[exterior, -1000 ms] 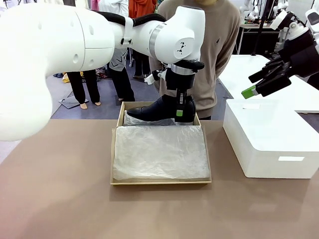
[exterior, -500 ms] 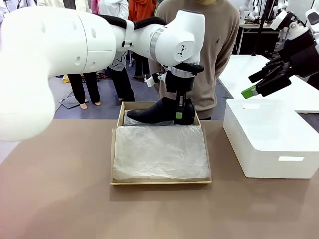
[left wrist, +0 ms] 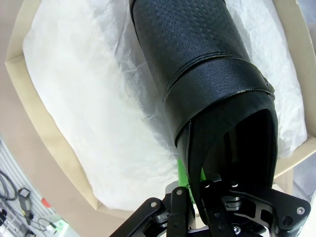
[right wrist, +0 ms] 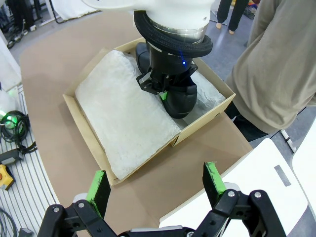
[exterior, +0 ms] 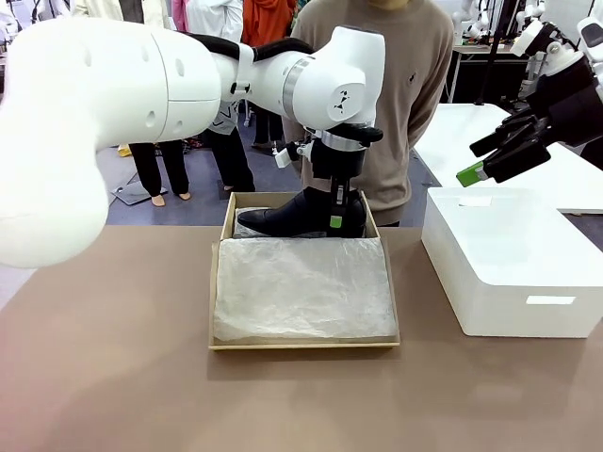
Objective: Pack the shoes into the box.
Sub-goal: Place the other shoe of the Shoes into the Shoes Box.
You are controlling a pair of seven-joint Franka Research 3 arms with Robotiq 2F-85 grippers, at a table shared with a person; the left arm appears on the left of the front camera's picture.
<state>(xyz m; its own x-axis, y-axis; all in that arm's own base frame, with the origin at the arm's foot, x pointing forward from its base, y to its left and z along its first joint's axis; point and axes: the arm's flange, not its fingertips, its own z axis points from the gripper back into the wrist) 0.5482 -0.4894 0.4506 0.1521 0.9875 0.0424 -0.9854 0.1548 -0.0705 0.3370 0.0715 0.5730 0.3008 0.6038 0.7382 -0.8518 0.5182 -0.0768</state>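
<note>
We see a brown surface (exterior: 113, 377) with a tan cardboard box (exterior: 216, 282) standing open near its middle, and a larger white box (exterior: 509, 273) well apart to the right. The near part of the cardboard box is covered by a flat sheet of white tissue paper (exterior: 301, 292), and more crumpled paper lies at the far end. Beyond the surface a person (exterior: 415, 104) in a beige sweater stands just behind the box. Farther back the room has a grey-blue floor (exterior: 188, 202), where other people stand. The left tool (exterior: 343, 222) points downward over the far end of the box, its fingers pressed together on the near rim of a glossy black shoe (exterior: 287, 215), one finger inside the opening and one outside on the near side. The shoe is inside the box's far end, toe toward the left wall, low over the crumpled paper. We cannot tell whether its sole rests there. The right tool (right wrist: 155, 185) hangs in the air above the white box with its green-padded fingers spread wide, gripping nothing.
</note>
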